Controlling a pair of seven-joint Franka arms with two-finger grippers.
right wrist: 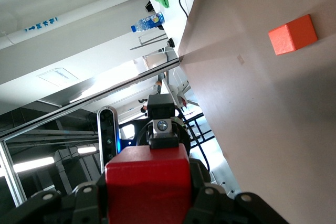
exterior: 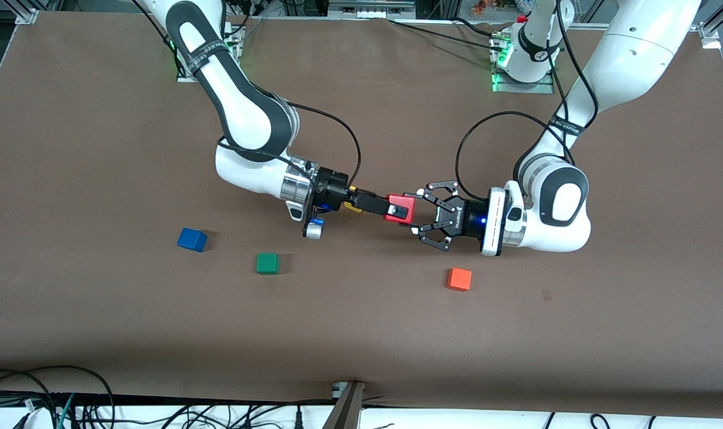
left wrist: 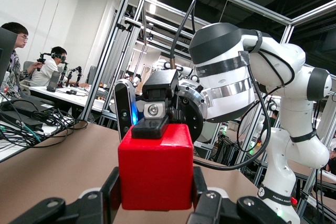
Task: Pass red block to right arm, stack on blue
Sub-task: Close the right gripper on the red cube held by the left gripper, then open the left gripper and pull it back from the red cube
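Handover in progress, judged at its midpoint. Going left to right across the front view: the blue block [exterior: 192, 239] sits on the bench [exterior: 99, 149] at lower left of centre, nothing on top of it; the green block [exterior: 267, 263] lies a little nearer the camera, toward frame centre. The right arm [exterior: 242, 113] reaches in from upper left, and its end effector [exterior: 397, 209] has its slim fingers closed on the red block [exterior: 399, 209], which is up in the air over bare bench at frame centre. Meeting it from the right side of the frame, the left end effector [exterior: 416, 210] has its claw fingers clamped on the same red block, so both end effectors grip it at once. In the left wrist view the red block [left wrist: 155, 166] fills the lower centre, with the right end effector on its upper face. The orange block [exterior: 459, 279] rests untouched, lower in frame, below the left end effector. Done: red block lifted, presented, taken hold of by the right arm. Left: release by the left end effector, carry to the blue block, place on top.
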